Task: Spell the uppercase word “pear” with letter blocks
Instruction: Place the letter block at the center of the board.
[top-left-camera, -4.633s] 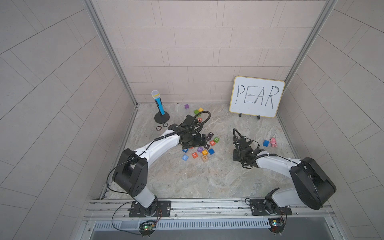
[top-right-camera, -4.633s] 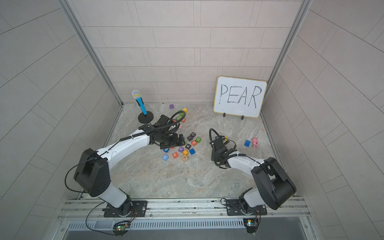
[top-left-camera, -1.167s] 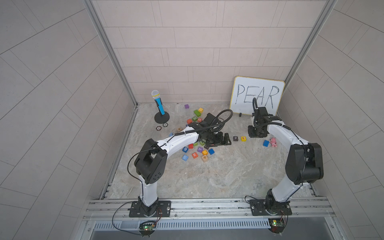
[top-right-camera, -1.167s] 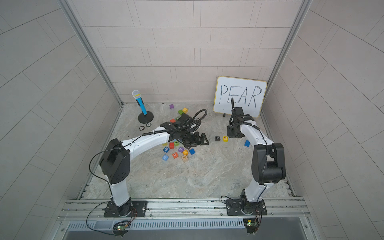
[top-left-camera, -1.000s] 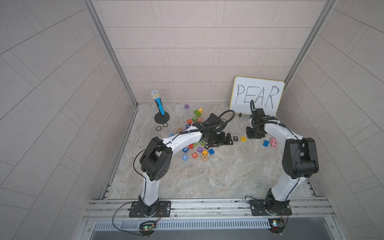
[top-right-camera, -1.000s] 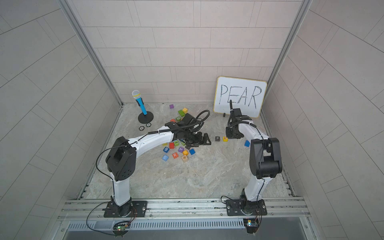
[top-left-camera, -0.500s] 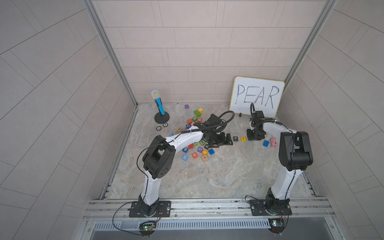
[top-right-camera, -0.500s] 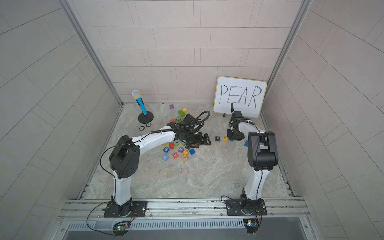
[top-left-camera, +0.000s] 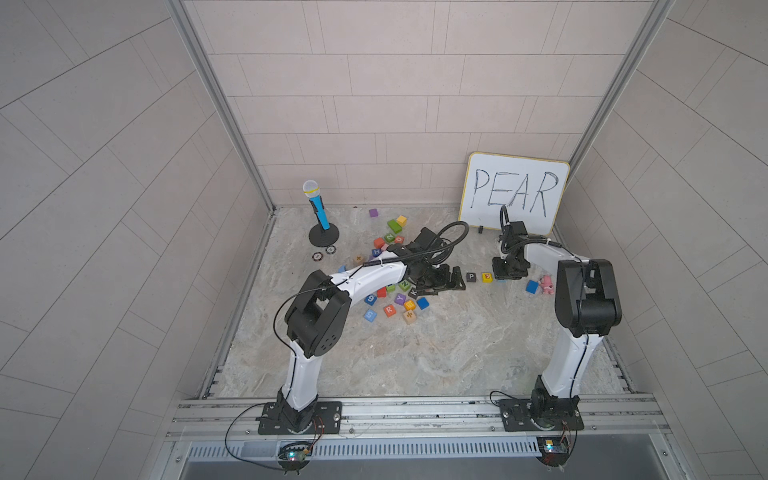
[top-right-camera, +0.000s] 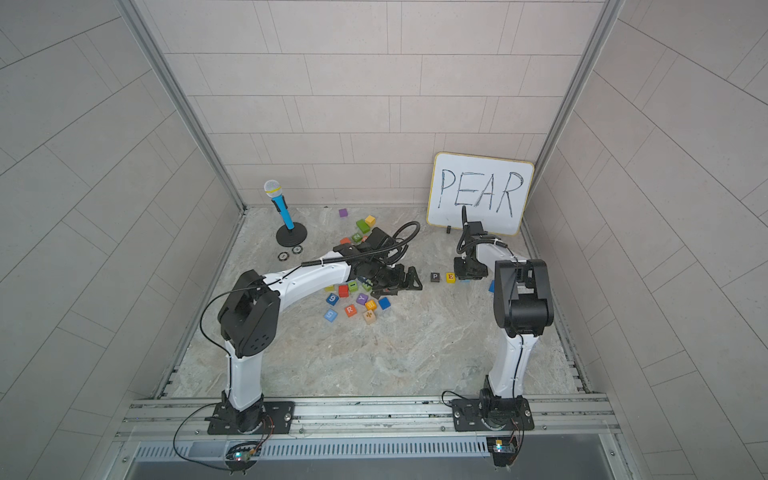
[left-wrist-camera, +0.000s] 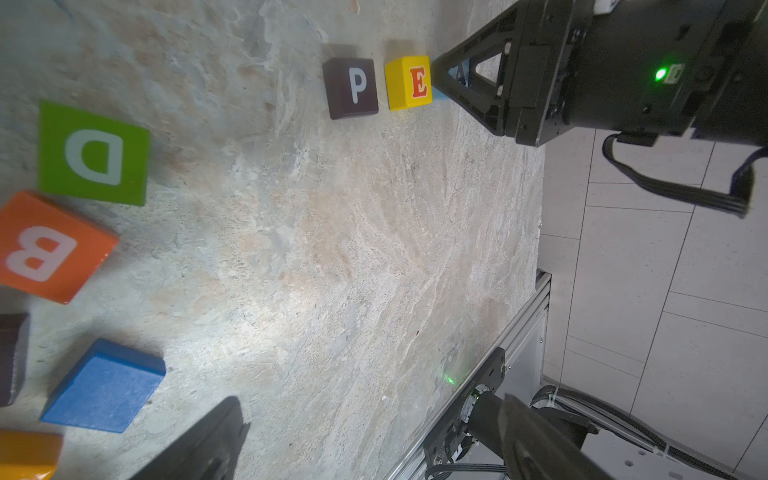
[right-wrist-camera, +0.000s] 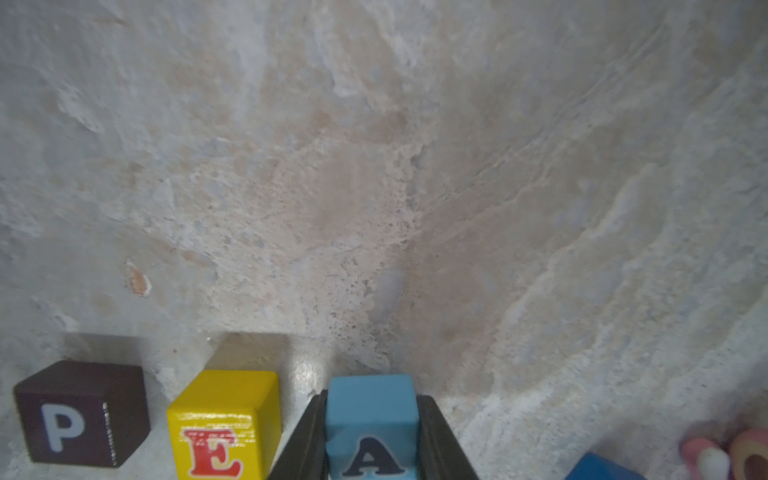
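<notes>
The light blue A block (right-wrist-camera: 371, 419) stands just right of the yellow E block (top-left-camera: 486, 276), with the black P block (top-left-camera: 471, 276) left of that. The three form a row right of centre in both top views. The right gripper (top-left-camera: 503, 277) is clamped on the A block. The orange-red R block (top-left-camera: 389, 309) lies among the loose blocks (top-left-camera: 400, 298) left of centre, below and left of the left gripper (top-left-camera: 453, 283) — its fingers are spread wide, holding nothing.

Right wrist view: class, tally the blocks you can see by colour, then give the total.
black block: 1
yellow block: 1
light blue block: 1
dark blue block: 1
total: 4
</notes>
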